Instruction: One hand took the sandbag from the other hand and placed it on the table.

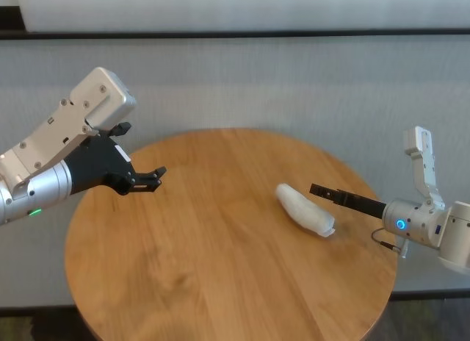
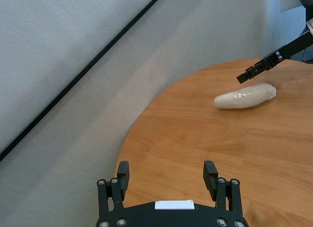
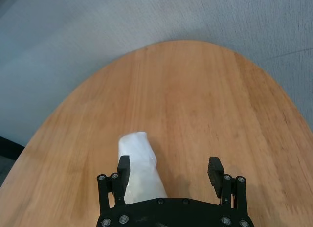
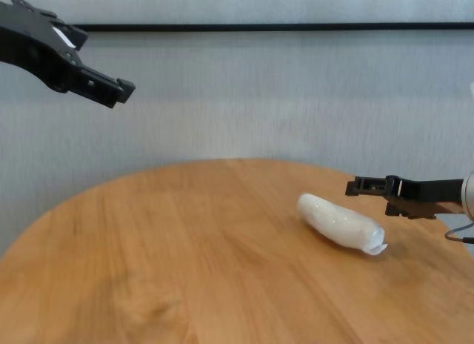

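Note:
The white sandbag [image 1: 305, 209] lies flat on the round wooden table [image 1: 205, 267], right of centre, with its twisted end toward the table's right edge. My right gripper [image 1: 317, 189] is open and empty. It hovers just above and behind the bag and does not grip it. In the right wrist view the bag [image 3: 139, 168] lies below the open gripper [image 3: 169, 162], close to one finger. My left gripper [image 1: 150, 178] is open and empty, raised over the table's far left edge. The left wrist view shows it [image 2: 167, 167] with the bag [image 2: 244, 96] far off.
A grey wall with a dark horizontal strip [image 4: 296, 26] stands behind the table. The table's edge runs close behind the right gripper [image 4: 363, 187]. In the chest view the left gripper [image 4: 111, 88] is high above the table [image 4: 185, 270].

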Motion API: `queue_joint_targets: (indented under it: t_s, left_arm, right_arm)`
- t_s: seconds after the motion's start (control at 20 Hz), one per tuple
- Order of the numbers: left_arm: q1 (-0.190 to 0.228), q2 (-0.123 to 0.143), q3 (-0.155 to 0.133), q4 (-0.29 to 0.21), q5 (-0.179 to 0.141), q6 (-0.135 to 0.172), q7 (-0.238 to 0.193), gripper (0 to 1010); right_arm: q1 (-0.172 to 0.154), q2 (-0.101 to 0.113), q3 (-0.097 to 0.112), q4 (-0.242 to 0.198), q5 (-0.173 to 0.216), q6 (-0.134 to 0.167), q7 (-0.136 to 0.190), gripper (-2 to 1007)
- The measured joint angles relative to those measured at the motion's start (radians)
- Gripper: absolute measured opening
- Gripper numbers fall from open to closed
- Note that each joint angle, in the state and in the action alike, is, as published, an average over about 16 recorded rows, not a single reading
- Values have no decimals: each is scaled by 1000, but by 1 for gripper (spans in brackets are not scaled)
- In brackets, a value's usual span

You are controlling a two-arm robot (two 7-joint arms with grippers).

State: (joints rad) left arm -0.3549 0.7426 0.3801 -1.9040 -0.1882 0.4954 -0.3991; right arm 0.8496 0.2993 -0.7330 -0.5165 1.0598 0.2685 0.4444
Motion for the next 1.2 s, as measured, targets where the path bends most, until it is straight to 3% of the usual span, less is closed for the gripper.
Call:
queue_joint_targets:
  t_s: [0.2, 0.5, 0.85, 1.2]
  left_arm:
    - [0, 0, 0, 0, 0, 0, 0, 1000]
    - [0, 0, 0, 0, 0, 0, 0, 1000]
    - [0, 0, 0, 0, 0, 0, 0, 1000]
    - [0, 0, 0, 0, 0, 0, 0, 1000]
  right_arm:
    - [-11, 9, 2, -26, -1, -3, 1, 999]
    - [-45, 36, 17, -109, -1, -10, 5, 1001]
    - [-105, 82, 45, -255, 4, -6, 11, 1001]
    - [-167, 130, 76, -414, 20, 26, 24, 1001]
